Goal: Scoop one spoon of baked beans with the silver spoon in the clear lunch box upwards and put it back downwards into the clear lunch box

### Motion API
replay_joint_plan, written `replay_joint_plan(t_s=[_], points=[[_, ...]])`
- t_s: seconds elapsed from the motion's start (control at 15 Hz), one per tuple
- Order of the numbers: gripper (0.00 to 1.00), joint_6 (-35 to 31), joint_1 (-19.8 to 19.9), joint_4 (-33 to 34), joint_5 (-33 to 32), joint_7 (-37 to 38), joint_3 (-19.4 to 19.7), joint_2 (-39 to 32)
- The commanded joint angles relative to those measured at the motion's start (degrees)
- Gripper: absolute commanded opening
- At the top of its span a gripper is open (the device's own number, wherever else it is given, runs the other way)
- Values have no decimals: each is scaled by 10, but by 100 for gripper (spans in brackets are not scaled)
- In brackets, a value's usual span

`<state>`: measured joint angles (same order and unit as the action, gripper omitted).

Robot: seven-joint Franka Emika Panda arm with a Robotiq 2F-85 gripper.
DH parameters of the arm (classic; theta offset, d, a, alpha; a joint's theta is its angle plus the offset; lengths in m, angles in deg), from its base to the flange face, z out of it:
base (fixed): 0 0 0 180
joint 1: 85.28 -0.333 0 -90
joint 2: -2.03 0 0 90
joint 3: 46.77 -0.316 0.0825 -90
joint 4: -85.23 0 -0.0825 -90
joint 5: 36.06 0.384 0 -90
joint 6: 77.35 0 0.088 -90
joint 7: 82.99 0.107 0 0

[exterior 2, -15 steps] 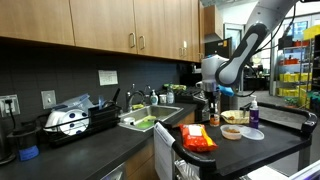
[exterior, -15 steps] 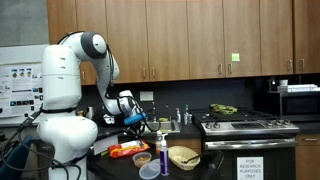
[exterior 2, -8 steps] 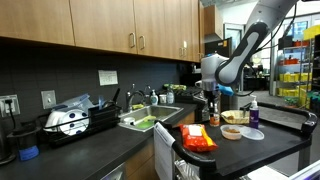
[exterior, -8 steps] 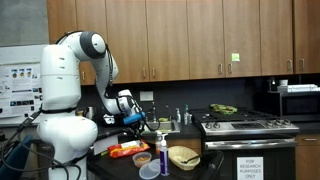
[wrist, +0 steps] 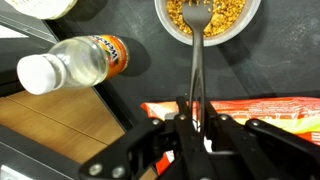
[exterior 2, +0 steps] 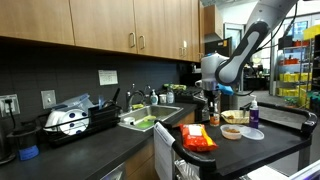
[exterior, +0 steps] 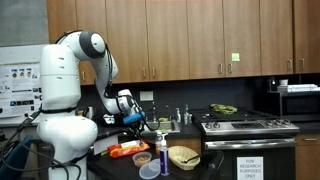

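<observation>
In the wrist view my gripper (wrist: 196,125) is shut on the dark handle of the fork (wrist: 196,70). The fork's tines hang in the air, clear of the baked beans inside the round clear lunch box (wrist: 210,20) at the top of the frame. The fork is held in the air near the box. In both exterior views the gripper (exterior: 134,122) (exterior 2: 210,104) hangs over the counter, and a small container of beans (exterior: 143,158) (exterior 2: 232,131) sits near the counter's end. The fork is too small to make out there.
A plastic bottle (wrist: 75,62) with an orange label and white cap lies beside the box. An orange-red snack packet (wrist: 260,108) (exterior 2: 197,138) lies under the gripper. A purple bottle (exterior: 162,155), a tan container (exterior: 183,156), a sink (exterior 2: 150,121) and a stove (exterior: 245,126) are nearby.
</observation>
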<state>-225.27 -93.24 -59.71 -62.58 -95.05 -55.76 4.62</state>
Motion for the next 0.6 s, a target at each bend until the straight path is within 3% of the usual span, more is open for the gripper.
replay_joint_plan(t_s=[0.0, 0.53], points=[[4, 12, -5, -11, 7, 3, -2, 21], [4, 11, -5, -15, 8, 5, -3, 22]])
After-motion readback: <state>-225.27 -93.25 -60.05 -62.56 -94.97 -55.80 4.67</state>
